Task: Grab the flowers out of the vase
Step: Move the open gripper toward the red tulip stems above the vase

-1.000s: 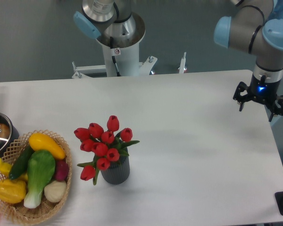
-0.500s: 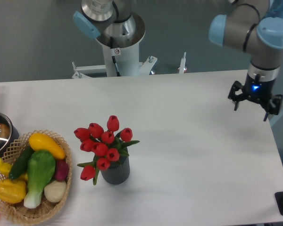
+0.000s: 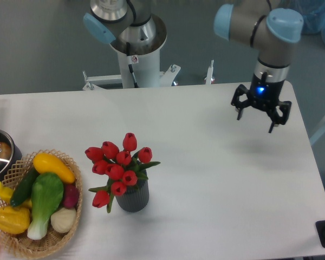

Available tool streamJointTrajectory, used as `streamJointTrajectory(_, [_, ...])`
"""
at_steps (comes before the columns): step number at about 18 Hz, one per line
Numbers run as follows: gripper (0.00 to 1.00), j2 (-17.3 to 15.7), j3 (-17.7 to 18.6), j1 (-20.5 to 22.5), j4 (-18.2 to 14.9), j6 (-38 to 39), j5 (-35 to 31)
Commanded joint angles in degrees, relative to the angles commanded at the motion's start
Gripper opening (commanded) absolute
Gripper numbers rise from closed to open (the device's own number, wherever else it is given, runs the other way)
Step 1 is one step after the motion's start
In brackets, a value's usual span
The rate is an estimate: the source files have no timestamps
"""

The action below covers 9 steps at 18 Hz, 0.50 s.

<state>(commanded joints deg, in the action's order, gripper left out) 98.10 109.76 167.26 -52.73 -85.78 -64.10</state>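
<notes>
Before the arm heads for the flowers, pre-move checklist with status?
1. Gripper open and empty: ok.
2. Flowers seated in the vase: ok.
3. Vase upright on the table: ok.
4. Table between gripper and flowers free of objects: ok.
5. Basket stands apart from the vase: ok.
6. Stems exposed for a grasp above the rim: cannot tell, buds and leaves hide them.

A white surface [image 3: 216, 179] carries a dark ribbed vase [image 3: 132, 196] near its front left, a wicker basket [image 3: 70, 216] at the left edge, and what seems a metal pot [image 3: 0, 157], partly cropped, behind the basket.
</notes>
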Motion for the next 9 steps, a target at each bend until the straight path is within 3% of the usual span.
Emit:
streamJointTrajectory(4, [1.0, -3.8, 2.1, -1.4, -0.1, 0.3, 4.6])
streamJointTrajectory(9, [1.0, -3.6, 2.2, -7.1, 0.0, -0.3, 12.2])
